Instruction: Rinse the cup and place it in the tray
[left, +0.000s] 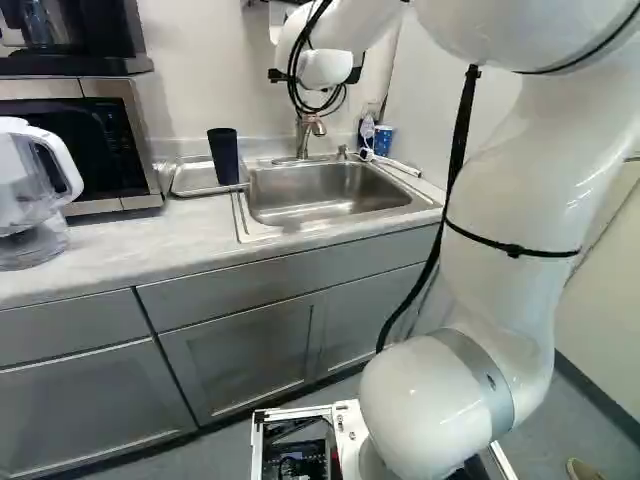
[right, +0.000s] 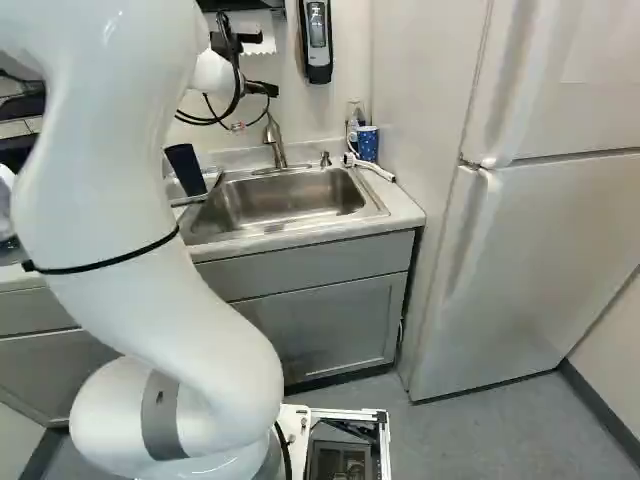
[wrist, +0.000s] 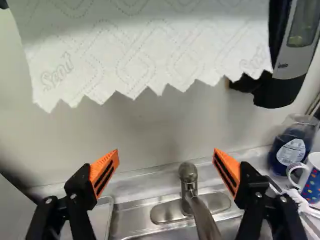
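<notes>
- Left base view: my arm (left: 515, 190) rises right of the middle and reaches over the sink (left: 325, 195); beside its wrist I see only small black parts of my gripper (left: 277, 76).
- The dark cup (left: 223, 157) stands on the tray (left: 190, 180), just beside the sink. The tray lies on the counter (left: 120, 255), between the microwave (left: 80, 135) and the sink.
- A pitcher (left: 22, 185) stands in front of the microwave. The faucet (left: 306, 130) stands behind the basin, with a blue mug (left: 383, 139) near the far corner.
- Right base view: the cup shows just past my arm, on the tray at the sink's side. The fridge (right: 540, 240) stands at the right, and a soap dispenser (right: 317, 40) hangs on the wall.
- Wrist view: the jaws of my gripper (wrist: 166, 157) are spread wide, orange pads (wrist: 106, 170) well apart, gripping nothing. The faucet shows between them, paper towel (wrist: 145, 50) hangs ahead, and a bottle (wrist: 291, 150) stands beside the mug.
</notes>
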